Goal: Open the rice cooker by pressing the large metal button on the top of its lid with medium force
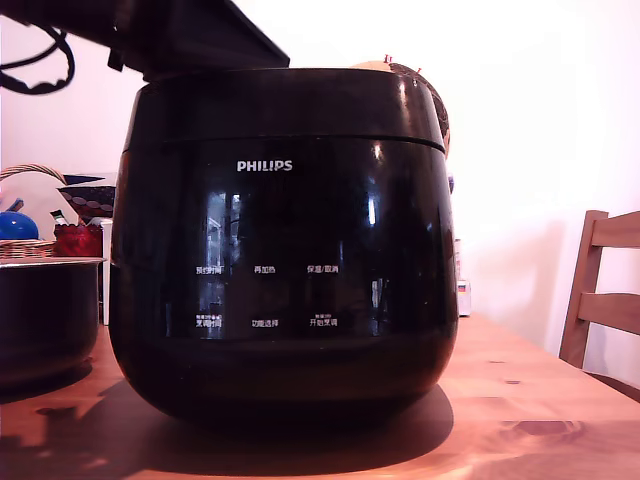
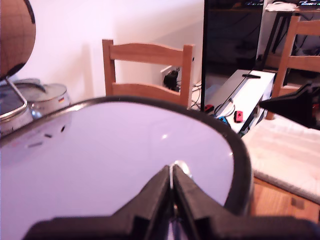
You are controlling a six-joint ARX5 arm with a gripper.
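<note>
The rice cooker (image 1: 285, 260) is a big glossy black rounded appliance with a white PHILIPS logo, standing mid-table in the exterior view. Its lid (image 1: 290, 105) sits closed on top. In the wrist view the lid (image 2: 125, 150) fills the lower frame as a pale reflecting surface with a dark rim. My gripper (image 2: 171, 174) is shut, with nothing between its black fingers, and its tips are low over the lid. A small silver glint, the metal button (image 2: 181, 165), shows just beyond the tips. I cannot tell whether they touch it. In the exterior view only my dark arm (image 1: 190, 35) shows above the lid's left side.
A smaller dark metal-rimmed pot (image 1: 45, 310) stands at the exterior view's left, with a wicker basket (image 1: 30, 215) behind it. A wooden chair (image 1: 600, 290) is at the table's right. The wrist view shows another chair (image 2: 147, 75) and a globe (image 2: 15, 35) beyond the lid.
</note>
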